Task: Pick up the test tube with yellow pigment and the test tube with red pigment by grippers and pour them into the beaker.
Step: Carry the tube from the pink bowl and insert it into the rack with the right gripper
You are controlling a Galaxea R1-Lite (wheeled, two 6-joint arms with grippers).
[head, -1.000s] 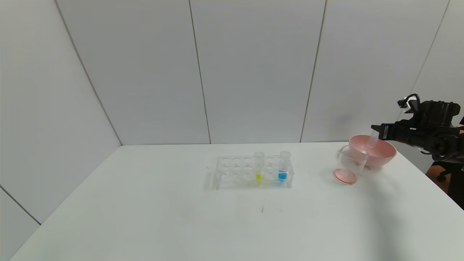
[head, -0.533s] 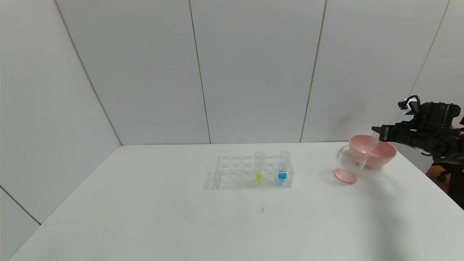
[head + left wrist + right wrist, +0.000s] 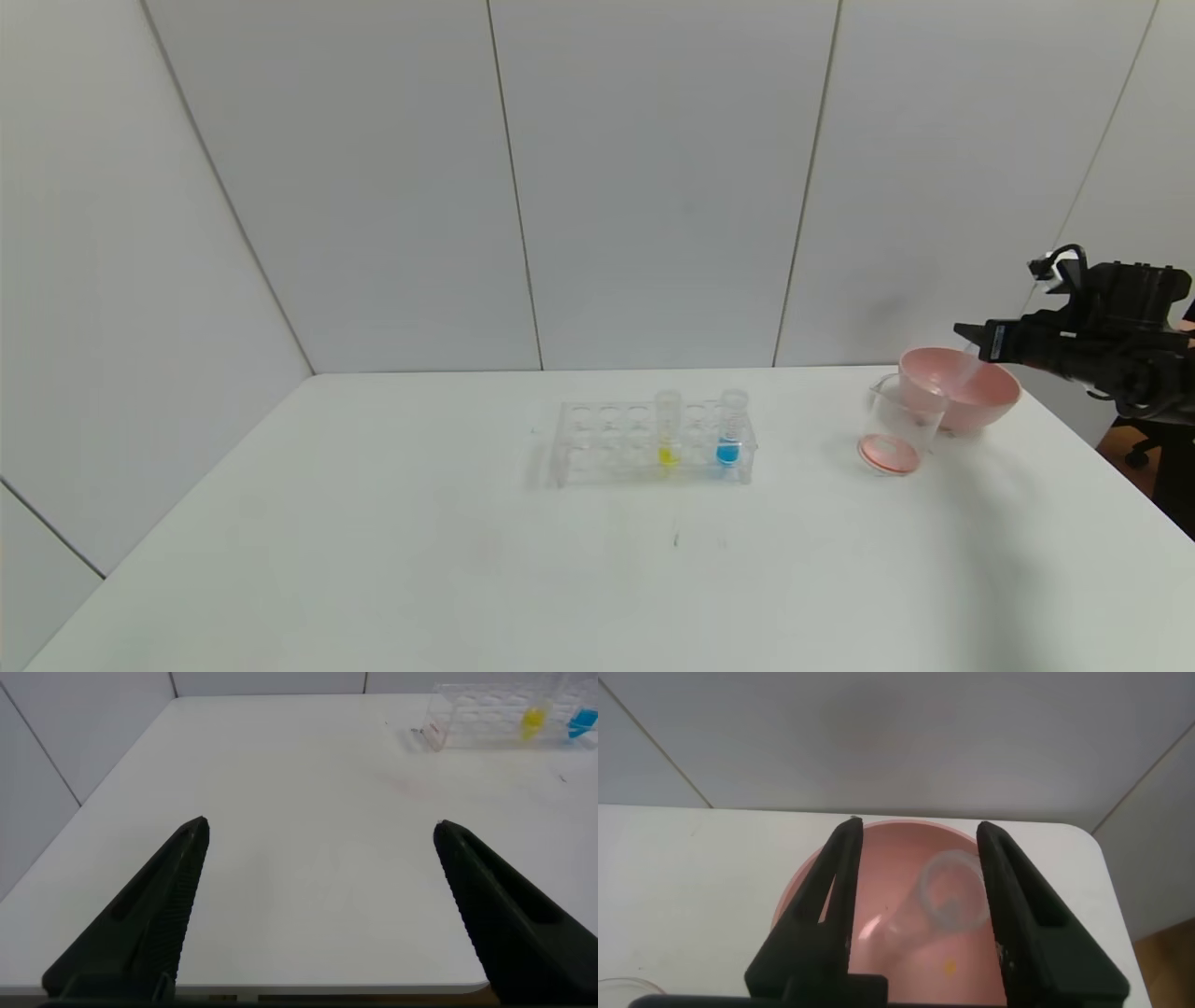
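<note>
- The right gripper (image 3: 971, 332) hangs over the pink bowl (image 3: 999, 403) at the table's two o'clock corner; its fingers, clamped a second ago, have just parted, and the emptied test tube with red pigment (image 3: 936, 905) lies loose between them, apparently dropping into the bowl.
- That release suggests the red pour is finished: the beaker (image 3: 894, 431), touching the bowl at its eight o'clock, holds a thin reddish layer at its bottom.
- The test tube with yellow pigment (image 3: 667, 431) stands upright in the clear rack (image 3: 597, 446) at table centre, the blue tube (image 3: 731, 429) near it at three o'clock; yellow remains to pour.
- The left gripper (image 3: 318, 905) waits wide open and empty, well apart at the rack's seven o'clock.
</note>
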